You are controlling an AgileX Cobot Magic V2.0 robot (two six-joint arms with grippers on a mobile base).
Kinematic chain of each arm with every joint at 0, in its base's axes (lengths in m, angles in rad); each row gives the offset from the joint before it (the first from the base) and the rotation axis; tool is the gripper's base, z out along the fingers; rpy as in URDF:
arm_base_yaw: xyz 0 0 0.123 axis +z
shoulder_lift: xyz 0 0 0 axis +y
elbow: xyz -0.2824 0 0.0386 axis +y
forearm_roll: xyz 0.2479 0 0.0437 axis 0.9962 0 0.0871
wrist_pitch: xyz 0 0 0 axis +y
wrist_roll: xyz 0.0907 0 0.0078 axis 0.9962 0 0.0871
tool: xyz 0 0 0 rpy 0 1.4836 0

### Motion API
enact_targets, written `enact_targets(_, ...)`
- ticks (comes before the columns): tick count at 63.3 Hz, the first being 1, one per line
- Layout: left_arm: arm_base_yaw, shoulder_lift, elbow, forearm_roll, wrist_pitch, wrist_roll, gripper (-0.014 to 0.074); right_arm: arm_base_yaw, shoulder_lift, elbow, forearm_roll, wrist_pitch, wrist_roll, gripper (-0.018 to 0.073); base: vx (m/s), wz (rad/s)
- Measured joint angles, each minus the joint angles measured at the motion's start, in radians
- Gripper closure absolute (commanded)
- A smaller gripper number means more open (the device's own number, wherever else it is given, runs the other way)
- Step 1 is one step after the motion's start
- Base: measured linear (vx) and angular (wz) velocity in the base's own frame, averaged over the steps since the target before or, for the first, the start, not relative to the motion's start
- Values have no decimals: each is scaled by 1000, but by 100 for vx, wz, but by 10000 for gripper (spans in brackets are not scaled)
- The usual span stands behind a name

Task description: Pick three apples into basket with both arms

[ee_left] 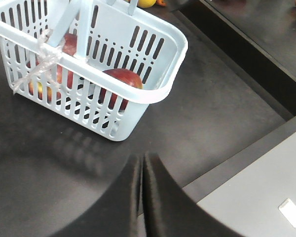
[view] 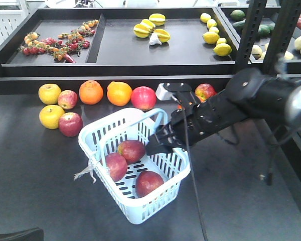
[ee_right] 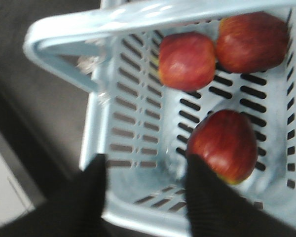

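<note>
From my end the basket (view: 98, 138) sits mid-table, light springy plastic, so it'll skid if I bump it. All three apples (view: 132, 150) are inside it: firm, smooth, a bit slick, best pinched across the widest part. My right gripper (ee_right: 143, 190) hangs spread open over the rim, holding nothing, one pad right beside an apple. The front view hides that gap. The left gripper (ee_left: 142, 170) looks pressed shut, empty, well apart from the basket.

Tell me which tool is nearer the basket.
Right. The right tool hangs open over the basket, its fingers straddling the right-hand wall, beside one of the three apples. The left tool is shut, apart from the basket on bare table.
</note>
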Motion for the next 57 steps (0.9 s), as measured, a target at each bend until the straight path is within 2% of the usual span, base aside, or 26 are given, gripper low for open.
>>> enact_targets(10,0,0,0,0,0,0,603,0,-113,22,-73,115,-1,564,0,0)
enact_targets(19,0,0,0,0,0,0,603,0,-303,166,-89,92,-26,564,0,0)
enact_targets(29,0,0,0,0,0,0,603,0,-574,403,-95,-11,-43,564,0,0)
enact_targets(38,0,0,0,0,0,0,603,0,-864,651,-116,-170,-33,564,0,0)
enact_targets(47,0,0,0,0,-2,0,603,0,-1092,834,-157,-314,62,564,0,0)
enact_targets(57,0,0,0,0,-23,0,603,0,-1265,942,-252,-357,123,564,0,0)
